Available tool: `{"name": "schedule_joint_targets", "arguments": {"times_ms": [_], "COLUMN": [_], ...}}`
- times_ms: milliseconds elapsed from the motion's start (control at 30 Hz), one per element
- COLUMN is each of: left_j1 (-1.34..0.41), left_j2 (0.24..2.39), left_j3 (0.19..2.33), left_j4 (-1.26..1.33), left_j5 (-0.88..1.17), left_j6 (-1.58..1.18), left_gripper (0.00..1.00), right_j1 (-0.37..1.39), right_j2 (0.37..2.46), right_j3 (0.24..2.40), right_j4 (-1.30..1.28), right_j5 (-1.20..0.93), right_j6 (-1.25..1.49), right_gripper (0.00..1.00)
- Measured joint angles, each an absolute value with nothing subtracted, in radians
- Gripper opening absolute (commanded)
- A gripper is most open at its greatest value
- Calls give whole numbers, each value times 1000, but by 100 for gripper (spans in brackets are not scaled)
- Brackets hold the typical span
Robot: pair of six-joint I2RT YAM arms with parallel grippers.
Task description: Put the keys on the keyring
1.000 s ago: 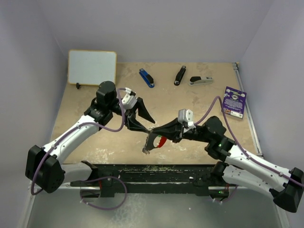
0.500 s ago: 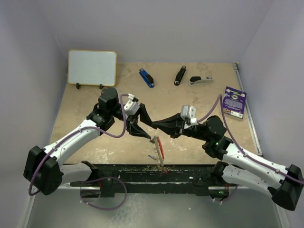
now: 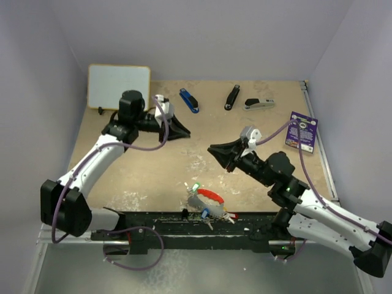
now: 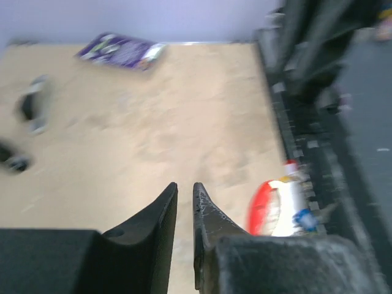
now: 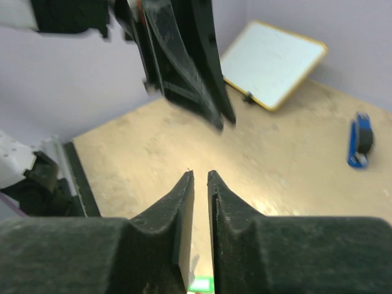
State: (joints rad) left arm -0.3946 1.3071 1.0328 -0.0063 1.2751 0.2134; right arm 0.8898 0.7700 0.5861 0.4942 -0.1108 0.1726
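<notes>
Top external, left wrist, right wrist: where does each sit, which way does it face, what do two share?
Top external: above, behind the bases, looking down at the table; left gripper and right gripper show.
Left wrist: on the left arm, facing right toward purple card and keyring; own fingers show.
Right wrist: on the right arm, facing whiteboard and blue stapler; own fingers, left gripper show.
Shared: purple card, top and left wrist.

Pale lavender walls point(image 3: 202, 37) enclose a speckled beige tabletop point(image 3: 245, 131), a whiteboard point(image 3: 119, 86) apparently propped at the back.
</notes>
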Motion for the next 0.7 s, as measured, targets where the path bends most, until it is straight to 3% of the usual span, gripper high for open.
{"name": "schedule_joint_targets", "arguments": {"times_ms": [67,133,400,700], "left_j1": [-335,-281,-176,-176], "left_j2": [1354,1385,1396,1277], "left_j3": [1135,1209,1240,1209], "left_j4": [-143,-258,-473,-534], "left_j5": [1190,1103,883,766], "left_j6": [324,418,521,573], "left_gripper": [25,31,65,70], "right_j1": [890,889,920,932], "right_j2": [773,810,1124,1289], "right_j3": [640,705,820,821], "right_j4": [348,226,-105,-375], "right_j5": [-28,19,-6,5], "right_j6": [208,241,387,483], "right_gripper": [45,53,53,54]}}
